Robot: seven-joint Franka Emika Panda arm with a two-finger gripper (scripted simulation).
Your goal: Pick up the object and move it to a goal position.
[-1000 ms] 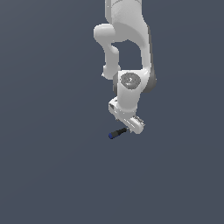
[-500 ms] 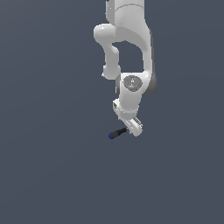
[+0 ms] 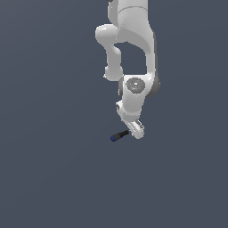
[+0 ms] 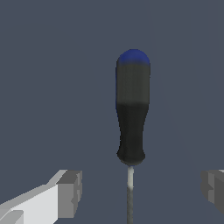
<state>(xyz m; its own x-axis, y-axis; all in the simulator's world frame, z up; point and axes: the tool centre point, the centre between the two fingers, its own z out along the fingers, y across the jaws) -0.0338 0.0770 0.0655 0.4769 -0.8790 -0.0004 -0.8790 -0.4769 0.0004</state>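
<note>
The screwdriver point(image 3: 119, 135) lies on the dark grey floor, its black handle and blue end cap pointing to the exterior view's left. In the wrist view the handle point(image 4: 131, 118) is in the middle, and the thin metal shaft point(image 4: 130, 192) runs between my fingers. My gripper point(image 3: 135, 131) hangs right over the shaft end of the screwdriver. It is open point(image 4: 141, 192): one finger point(image 4: 69, 192) and the other finger point(image 4: 214, 189) stand wide apart on either side of the shaft and do not touch it. In the exterior view the hand hides the fingertips.
The white arm point(image 3: 131, 53) comes down from the top of the exterior view. The floor point(image 3: 53, 169) is a plain dark grey surface with no other objects in view.
The hand has come down a little toward the screwdriver and turned slightly at the wrist. The screwdriver has not moved.
</note>
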